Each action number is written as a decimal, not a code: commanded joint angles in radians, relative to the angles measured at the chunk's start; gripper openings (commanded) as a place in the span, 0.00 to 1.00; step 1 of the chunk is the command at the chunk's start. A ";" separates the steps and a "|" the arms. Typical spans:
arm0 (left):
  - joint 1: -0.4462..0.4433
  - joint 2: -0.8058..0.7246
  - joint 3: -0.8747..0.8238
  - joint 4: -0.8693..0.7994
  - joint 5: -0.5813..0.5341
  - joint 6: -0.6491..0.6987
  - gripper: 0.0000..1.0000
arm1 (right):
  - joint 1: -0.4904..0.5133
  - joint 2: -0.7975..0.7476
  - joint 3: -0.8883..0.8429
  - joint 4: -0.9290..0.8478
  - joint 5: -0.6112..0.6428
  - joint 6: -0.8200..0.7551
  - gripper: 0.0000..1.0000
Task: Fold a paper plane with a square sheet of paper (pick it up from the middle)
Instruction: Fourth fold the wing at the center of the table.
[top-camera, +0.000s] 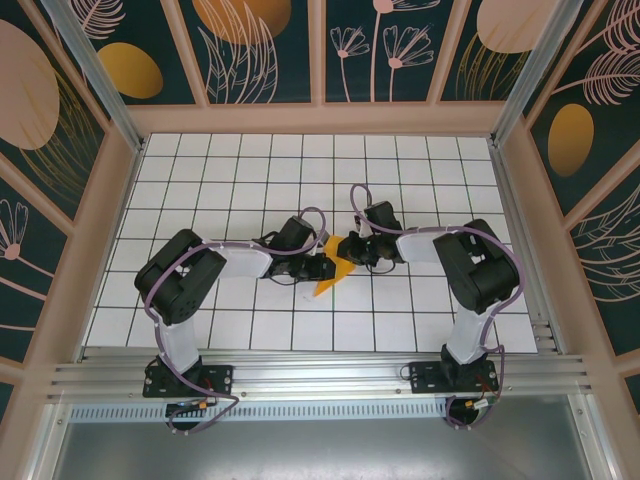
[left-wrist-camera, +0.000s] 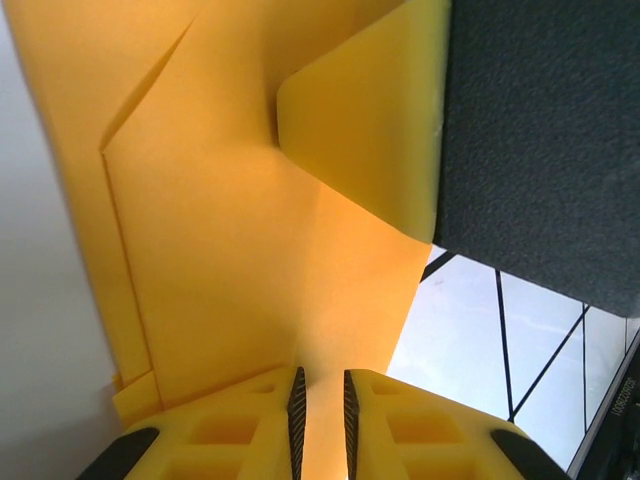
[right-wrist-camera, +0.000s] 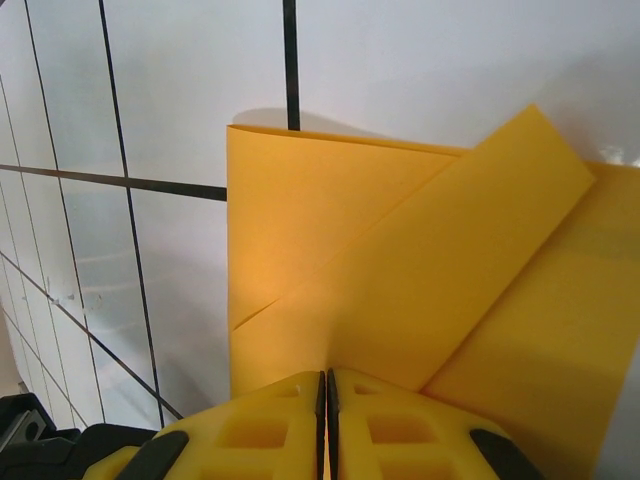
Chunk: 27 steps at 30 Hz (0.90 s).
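Orange-yellow paper (top-camera: 330, 275), creased into overlapping flaps but no dart yet, sits over the middle of the surface (top-camera: 250, 180). My left claw (left-wrist-camera: 320, 390) is over one part and my right claw (right-wrist-camera: 326, 390) is over another. I judge that several folds remain.

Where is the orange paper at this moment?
In the top view, the folded orange paper is centre-frame, lying under the left gripper and the right gripper.

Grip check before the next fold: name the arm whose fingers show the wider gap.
The left arm's yellow fingers: a strip of folded orange-yellow paper sheet shows between them. The right arm's fingers meet nearly flush.
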 joint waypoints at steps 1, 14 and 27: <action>0.000 -0.008 -0.049 -0.103 -0.027 0.031 0.21 | 0.005 0.056 -0.003 -0.055 0.055 -0.011 0.12; -0.004 -0.080 -0.125 -0.136 -0.030 0.069 0.18 | 0.004 0.066 -0.001 -0.062 0.056 -0.013 0.12; -0.009 -0.199 -0.093 -0.001 -0.010 -0.005 0.21 | 0.005 0.076 0.000 -0.065 0.056 -0.013 0.12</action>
